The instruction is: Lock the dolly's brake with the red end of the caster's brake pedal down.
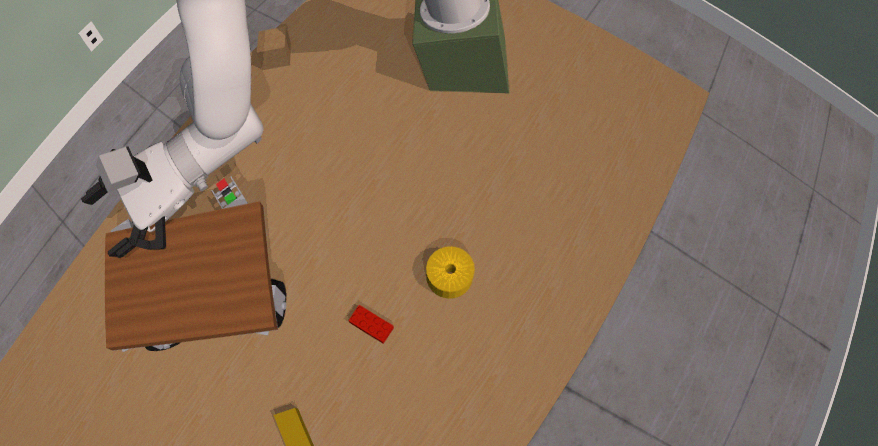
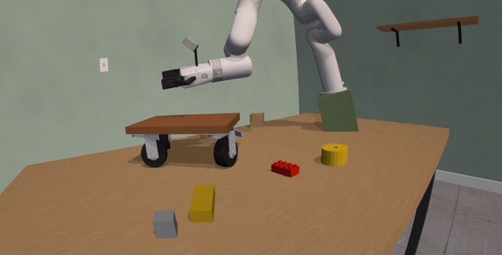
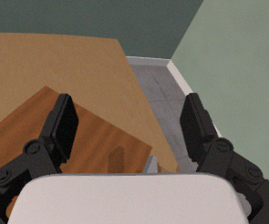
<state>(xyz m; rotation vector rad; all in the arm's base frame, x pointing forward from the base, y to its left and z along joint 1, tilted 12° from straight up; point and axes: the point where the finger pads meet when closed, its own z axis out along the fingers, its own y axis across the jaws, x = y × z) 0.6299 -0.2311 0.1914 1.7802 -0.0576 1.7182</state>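
The dolly (image 1: 187,275) is a brown wooden deck on black caster wheels, standing on the table at the left; it also shows in the exterior view (image 2: 184,123). Its brake pedal (image 1: 225,191) sticks out past the deck's far edge, with a red end (image 1: 222,184) and a green end (image 1: 230,197). In the exterior view only a small grey tab (image 2: 239,133) shows at the deck's far right corner. My gripper (image 2: 168,79) is open and empty, held level well above the deck. From above the gripper (image 1: 136,245) is over the deck's far left corner. The wrist view shows both fingers wide apart, only the left one over the deck.
On the table lie a red toy brick (image 1: 370,323), a yellow cylinder (image 1: 450,270), a yellow block (image 2: 202,203), a grey cube (image 2: 164,223) and a small brown block (image 2: 256,119). The arm's green base (image 1: 460,44) stands at the back.
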